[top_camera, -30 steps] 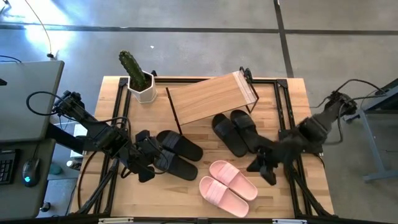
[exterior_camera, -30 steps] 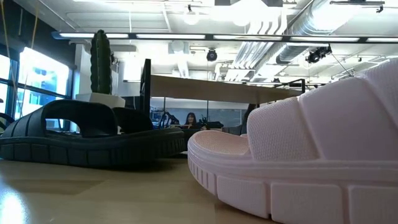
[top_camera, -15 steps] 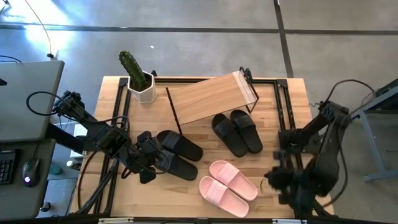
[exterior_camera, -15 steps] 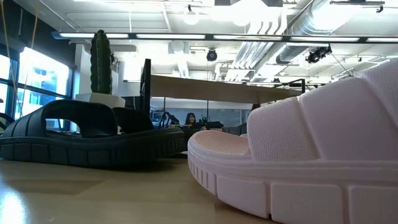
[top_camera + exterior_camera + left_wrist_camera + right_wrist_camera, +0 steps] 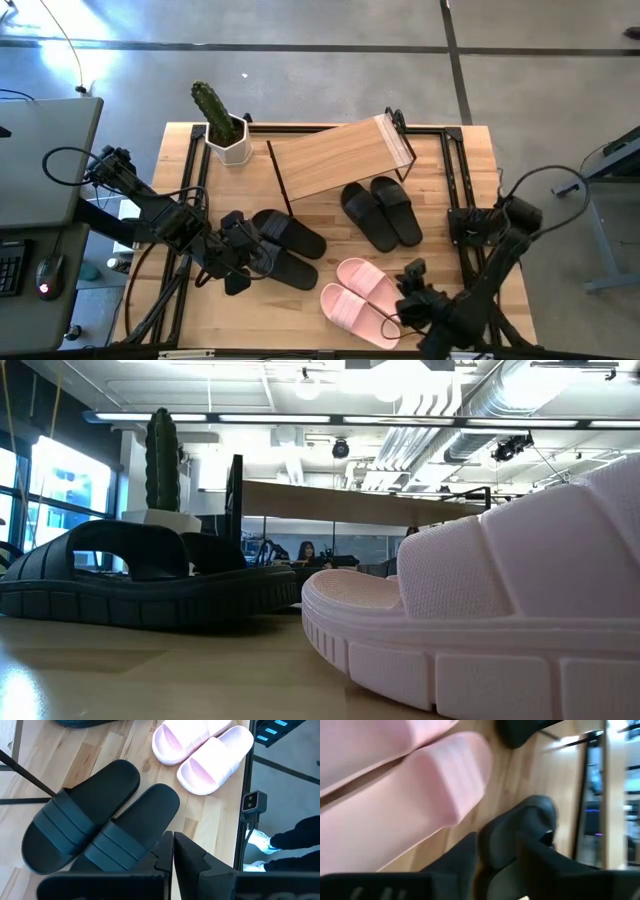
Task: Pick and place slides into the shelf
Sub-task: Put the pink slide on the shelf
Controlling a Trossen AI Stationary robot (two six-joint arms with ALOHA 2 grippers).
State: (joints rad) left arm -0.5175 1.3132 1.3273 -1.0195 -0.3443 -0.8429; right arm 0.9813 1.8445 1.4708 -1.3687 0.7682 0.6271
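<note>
Overhead and wrist views of the pale wooden tabletop [image 5: 455, 200]. Six open-toe moulded slide sandals are lying on it as three pairs: one black pair at the left [image 5: 287, 247], one black pair near the middle [image 5: 381, 211], and one pale pink pair at the near edge [image 5: 366, 299]. None is sitting on the shelf yet. The single low shelf with a light wood plank top on a thin black frame [image 5: 340, 157] is standing at the far side of the table, just beyond the middle black pair. One green cactus in a white pot [image 5: 222, 125] is standing at the far left corner.

The left gripper [image 5: 243, 262] is hovering over the left end of the left black pair with its fingers pressed together and nothing between them. The right gripper [image 5: 408, 308] is hanging just right of the pink pair; its fingers are standing a little apart in the right wrist view and are carrying nothing.

Judged from their look, the slides are probably light, foam-like and somewhat springy, with ribbed soles that are unlikely to slip. The wide strap arching over each footbed is probably offering the best hold, one finger going under it and one over; pinching the thick sole edge is likely the less secure alternative
</note>
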